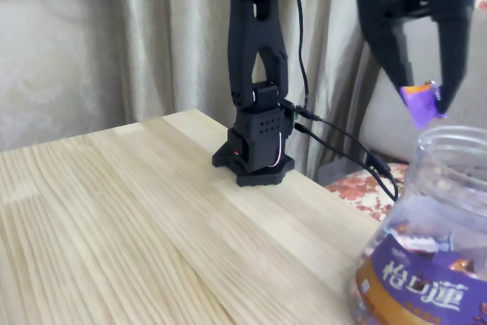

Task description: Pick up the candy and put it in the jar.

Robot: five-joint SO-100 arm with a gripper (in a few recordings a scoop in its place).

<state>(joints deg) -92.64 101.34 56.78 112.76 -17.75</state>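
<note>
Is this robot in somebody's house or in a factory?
Probably a house. There are curtains behind the wooden table, and a jar of sweets stands on it. The gripper holds a candy near the jar's rim.

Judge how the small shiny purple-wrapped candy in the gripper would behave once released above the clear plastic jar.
The small purple-wrapped candy looks light and thin, so it may flutter rather than drop straight. Its glossy wrapper seems slippery between the gripper fingers. It hangs by the rim of the clear wide-mouthed plastic jar, so it may land outside if released now.

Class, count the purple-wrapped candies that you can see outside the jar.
1. The candy hangs in the gripper, just up and left of the mouth of the jar. Wrapped sweets also lie inside the jar; its label may hide more.
</note>
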